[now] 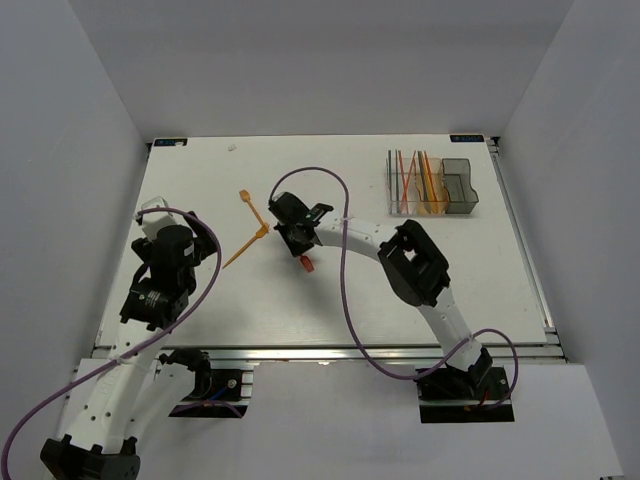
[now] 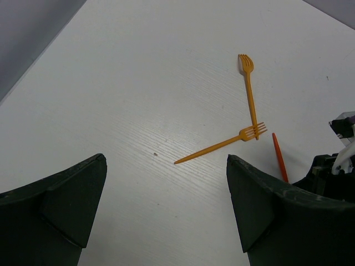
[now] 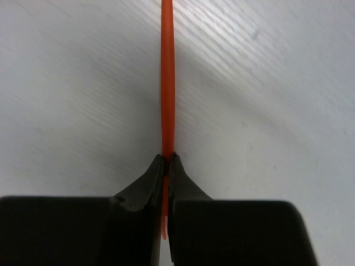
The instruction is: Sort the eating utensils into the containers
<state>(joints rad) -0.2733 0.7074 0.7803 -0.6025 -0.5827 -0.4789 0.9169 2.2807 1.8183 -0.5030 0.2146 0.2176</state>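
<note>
My right gripper (image 1: 299, 250) (image 3: 167, 158) is shut on a thin red utensil (image 3: 167, 83) (image 1: 306, 264), held edge-on just above the table's middle. The same red utensil (image 2: 279, 158) shows beside the right arm in the left wrist view. Two orange forks (image 1: 247, 245) (image 1: 246, 201) lie on the table left of that gripper, their ends touching; in the left wrist view they are one fork (image 2: 219, 147) and the other fork (image 2: 249, 94). My left gripper (image 1: 160, 228) (image 2: 166, 160) hangs open over bare table, short of the forks. The containers (image 1: 432, 185) stand at the back right with several orange and red utensils inside.
The containers' smoky grey bin (image 1: 460, 185) is at the right end of the row. A purple cable (image 1: 345, 270) loops over the table along the right arm. White walls (image 1: 70, 150) close in the sides and back.
</note>
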